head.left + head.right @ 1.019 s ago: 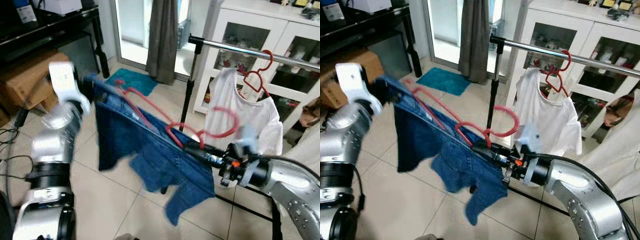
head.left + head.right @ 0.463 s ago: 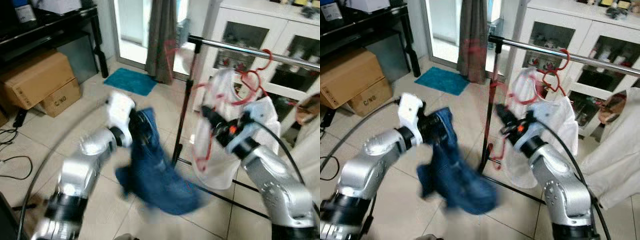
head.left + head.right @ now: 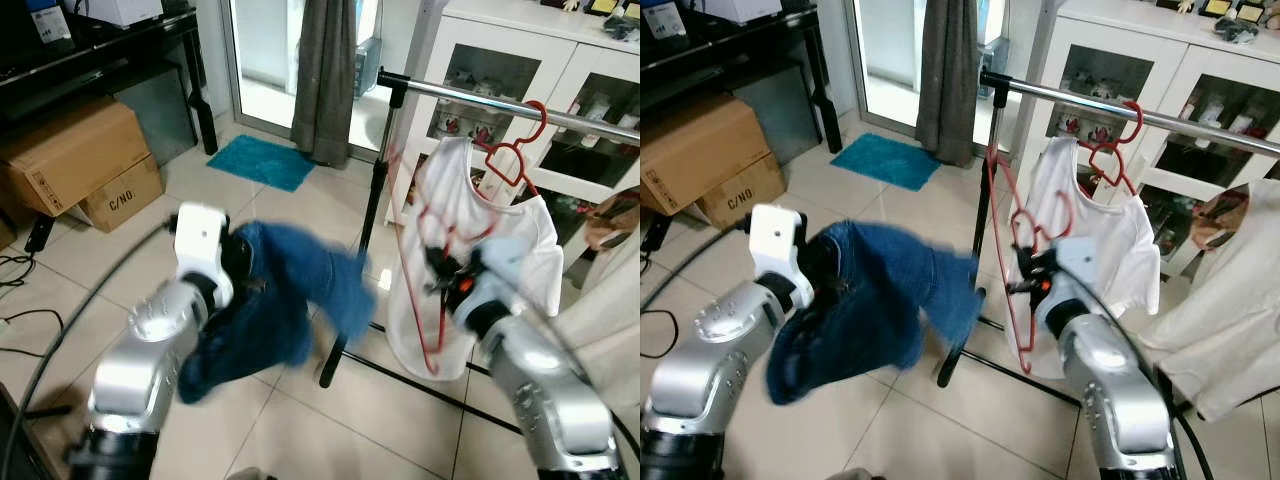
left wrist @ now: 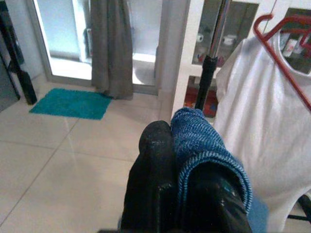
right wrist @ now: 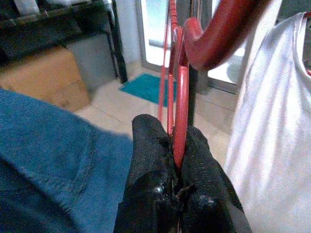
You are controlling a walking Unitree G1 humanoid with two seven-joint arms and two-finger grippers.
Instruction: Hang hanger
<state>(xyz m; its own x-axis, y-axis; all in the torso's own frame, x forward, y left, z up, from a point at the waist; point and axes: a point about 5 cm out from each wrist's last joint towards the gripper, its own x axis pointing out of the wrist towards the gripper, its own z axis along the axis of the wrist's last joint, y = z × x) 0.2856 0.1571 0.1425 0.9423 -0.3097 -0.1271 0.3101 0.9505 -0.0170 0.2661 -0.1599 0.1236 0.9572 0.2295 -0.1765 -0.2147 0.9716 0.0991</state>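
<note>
Two red hangers are counted: one (image 3: 1018, 260) is clamped by the right hand (image 5: 178, 160), motion-blurred; another (image 3: 515, 150) carries a shirt (image 3: 470, 250). Jeans (image 3: 270, 300) are gripped by the left hand (image 4: 187, 194).

The red hanger (image 3: 1017, 262) hangs almost vertical, pinched in the right end effector (image 5: 176, 160), just beside the white shirt. The blue jeans (image 3: 875, 300) are off it, bunched and clamped by the left end effector (image 4: 187, 194).

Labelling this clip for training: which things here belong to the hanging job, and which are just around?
In the job: red hanger in right end effector; jeans in left end effector; clothes rail.

Just around: hung white T-shirt, cardboard boxes, teal mat, curtain.
</note>
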